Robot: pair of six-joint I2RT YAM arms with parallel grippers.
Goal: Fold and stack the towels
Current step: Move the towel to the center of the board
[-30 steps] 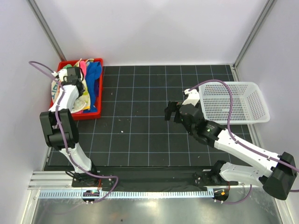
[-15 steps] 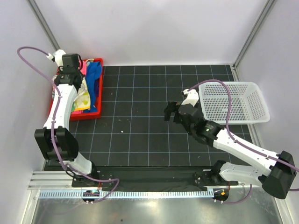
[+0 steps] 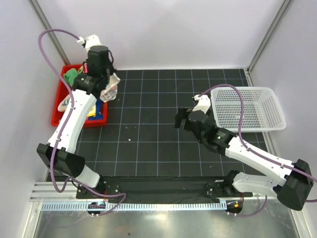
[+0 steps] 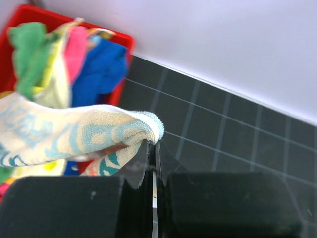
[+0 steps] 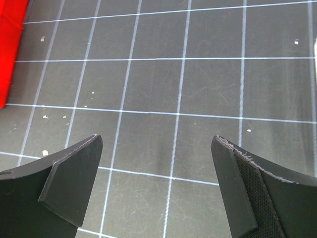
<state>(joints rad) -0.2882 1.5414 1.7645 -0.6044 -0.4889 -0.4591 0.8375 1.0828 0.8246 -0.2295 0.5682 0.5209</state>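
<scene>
The left gripper [image 4: 152,148] has its two fingers pressed tight together, and they pinch just a small bit of the edge of the white towel [image 4: 74,134] with blue-green letters on it. The towel sticks out to one side of the fingers and hangs in the air, high up. Its far end runs out of the wrist picture, so I cannot tell if it hangs free. Here is what could go wrong, I think. The fingers hold only a little bit of cloth, so the soft towel could slip out and drop in a heap. If its far end is caught on the other towels, it could pull them out too. It could also land all bunched up, which makes it hard to fold. Past the towel, away from the fingers, sits the red bin [image 4: 29,14]. In it lie a green towel [image 4: 27,49], a pink towel [image 4: 77,44], a blue towel [image 4: 101,69] and a pale yellow towel [image 4: 57,89], all in a messy pile. The right gripper [image 5: 158,144] has its fingers spread wide and holds nothing, with only the dark table [image 5: 148,84] below them. To the right of those fingers is the white mesh basket [image 3: 242,89], and no towel shows in it.
</scene>
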